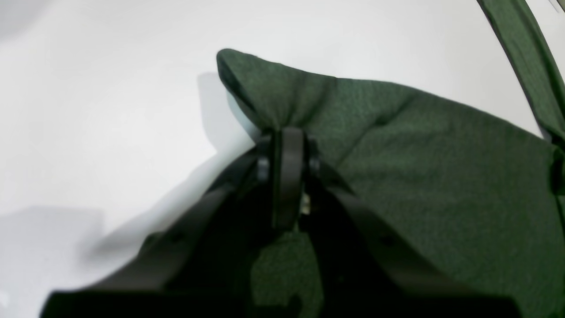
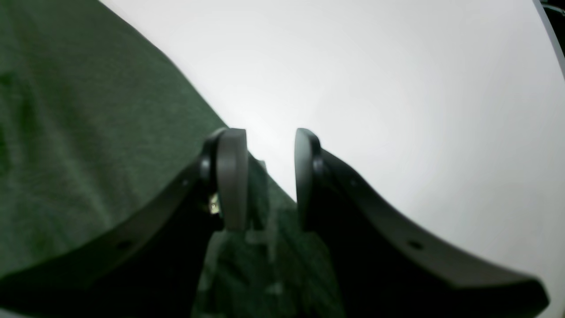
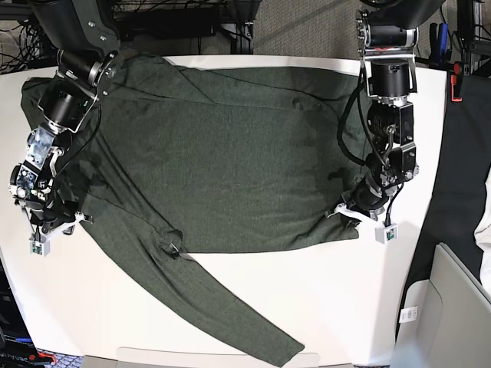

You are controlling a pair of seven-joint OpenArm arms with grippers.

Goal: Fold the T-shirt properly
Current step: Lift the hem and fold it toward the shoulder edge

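Left end effector (image 1: 289, 141) clamping shut on a bunched corner of the T-shirt (image 3: 222, 153), the thin olive knit puckering into soft gathers at the pinch. Right end effector (image 2: 269, 176) hanging part-open over the opposite edge of the cloth, gripping nothing, one finger above green fabric and the other above bare white surface (image 3: 230, 314). Spreading flat across most of that surface, body wide, one long sleeve (image 3: 230, 307) trailing toward the near edge. Looking light, limp and likely to sag or stretch when lifted, so probably wanting matched grips on hem corners or seams, never mid-panel. Possibly slipping from a shallow pinch.
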